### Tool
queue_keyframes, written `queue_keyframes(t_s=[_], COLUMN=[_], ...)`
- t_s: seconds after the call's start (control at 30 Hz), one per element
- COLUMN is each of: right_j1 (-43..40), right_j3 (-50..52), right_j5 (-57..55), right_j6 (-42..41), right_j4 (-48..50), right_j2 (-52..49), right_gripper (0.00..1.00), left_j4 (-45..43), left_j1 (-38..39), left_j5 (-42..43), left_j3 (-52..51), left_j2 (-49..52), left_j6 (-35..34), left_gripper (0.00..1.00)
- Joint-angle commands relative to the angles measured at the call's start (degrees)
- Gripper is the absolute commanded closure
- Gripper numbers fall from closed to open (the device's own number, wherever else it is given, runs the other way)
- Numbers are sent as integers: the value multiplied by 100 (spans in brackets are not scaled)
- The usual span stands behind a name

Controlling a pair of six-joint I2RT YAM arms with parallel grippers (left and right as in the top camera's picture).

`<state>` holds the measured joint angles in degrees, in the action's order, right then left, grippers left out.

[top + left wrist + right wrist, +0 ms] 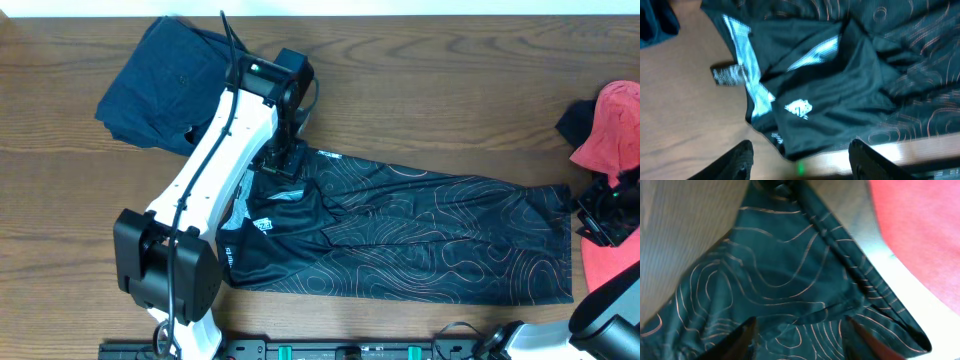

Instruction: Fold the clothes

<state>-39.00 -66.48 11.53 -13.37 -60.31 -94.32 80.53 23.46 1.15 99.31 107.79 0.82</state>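
Note:
The clothes, a black jersey [420, 230] with thin orange contour lines, lies flat in a long strip across the table. Its collar end, with a white logo [799, 108], points left. My left gripper [283, 160] hovers above that collar end, at the strip's far edge. In the left wrist view the left gripper [800, 162] stands open, its fingers [740, 160] apart over the jersey [840, 75] edge and bare wood. My right gripper [598, 215] is at the strip's right end. In the right wrist view the right gripper [800, 340] is open just above the jersey [780, 265], holding nothing.
A folded navy-blue garment [160, 80] lies at the back left, behind the left arm. A coral-red garment [615, 120] lies at the right edge, just beyond the jersey's end, and shows as red cloth [920, 230] in the right wrist view.

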Motion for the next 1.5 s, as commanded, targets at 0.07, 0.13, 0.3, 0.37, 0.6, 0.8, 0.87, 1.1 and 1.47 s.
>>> queue_keyframes(t_s=[0.07, 0.13, 0.3, 0.37, 0.6, 0.8, 0.87, 1.1, 1.47], right_j1=[118, 85, 26, 31, 72, 284, 363, 533, 573], right_j3=[-15, -4, -4, -4, -4, -4, -4, -4, 522], right_j5=[-415, -492, -804, -804, 1113, 1078, 680, 424, -424], right_j6=[2, 17, 216, 350, 1449, 1034, 702, 542, -302], right_j4=[254, 374, 588, 610, 514, 520, 463, -203, 699], right_j2=[142, 131, -2, -105, -557, -621, -621, -621, -621], right_gripper=[41, 38, 37, 37, 50, 68, 73, 80, 86], left_j4=[-527, -710, -975, -1008, -1631, -2199, -2358, -2009, -3497], left_j1=[-4, -2, -2, -2, -9, -9, -9, -9, -9], left_j5=[-28, -28, -26, -26, -28, -28, -28, 350, 424], left_j3=[-632, -894, -1392, -1419, -1419, -1443, -1513, -1849, -3018], left_j2=[-111, -109, -107, -107, -107, -76, -24, 46, 46], left_j6=[-164, -164, -203, -203, -197, -107, -98, -114, -109], left_gripper=[36, 36, 35, 35, 39, 93, 94, 94, 91])
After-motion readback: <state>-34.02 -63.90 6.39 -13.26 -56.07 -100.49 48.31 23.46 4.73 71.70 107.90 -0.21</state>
